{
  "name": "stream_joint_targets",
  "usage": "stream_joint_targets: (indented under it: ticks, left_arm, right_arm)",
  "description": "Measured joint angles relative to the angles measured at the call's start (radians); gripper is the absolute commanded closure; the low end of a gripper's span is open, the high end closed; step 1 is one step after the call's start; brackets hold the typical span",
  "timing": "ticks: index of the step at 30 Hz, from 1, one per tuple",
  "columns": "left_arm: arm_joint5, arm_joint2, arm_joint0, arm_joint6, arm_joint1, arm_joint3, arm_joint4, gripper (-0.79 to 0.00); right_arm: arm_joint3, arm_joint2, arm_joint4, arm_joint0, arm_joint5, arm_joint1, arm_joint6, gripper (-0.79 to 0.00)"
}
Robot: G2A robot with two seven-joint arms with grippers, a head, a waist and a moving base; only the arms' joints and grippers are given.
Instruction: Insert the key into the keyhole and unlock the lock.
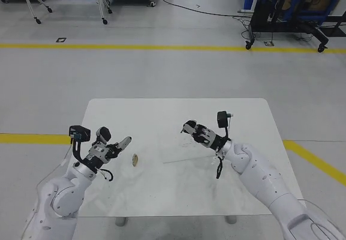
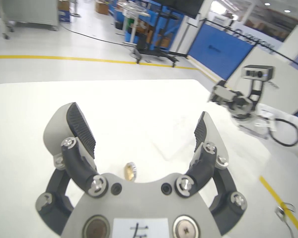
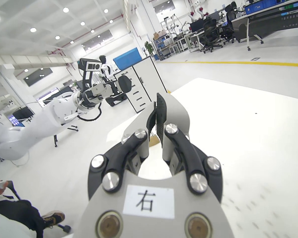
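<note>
A small brass lock lies on the white table, left of the middle. My left gripper hangs just left of it, open. In the left wrist view the lock sits low between the spread fingers, close to the palm and touching neither pad. My right gripper is held above the table's middle, right of the lock, with its fingers pressed together. I cannot make out a key between them. A brown patch past those fingers is the lock.
A thin crease runs across the tabletop between the lock and the right arm. The table's near edge lies below both arms. The other arm shows far off in the left wrist view.
</note>
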Motion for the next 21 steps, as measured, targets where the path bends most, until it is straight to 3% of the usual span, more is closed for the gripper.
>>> stream_joint_targets:
  ticks: [8,11,15,21]
  left_arm:
    - [0.007,0.002,0.002,0.024,-0.001,-0.001,0.023,-0.785]
    - [-0.052,0.026,0.000,0.010,-0.002,0.023,-0.075,-0.785]
    - [-0.196,0.070,-0.079,-0.207,0.005,0.147,-0.459,-0.785]
    - [-0.247,0.170,-0.257,-0.605,0.015,0.344,-0.920,-0.785]
  right_arm:
    - [0.000,0.001,-0.002,0.000,0.000,0.000,0.001,0.000]
    - [-0.002,0.000,-0.001,-0.001,0.002,0.000,0.002,0.000]
    - [-0.045,-0.037,0.085,-0.002,0.000,-0.015,0.035,0.000]
    - [-0.037,-0.128,0.352,0.038,0.000,-0.045,0.083,0.000]
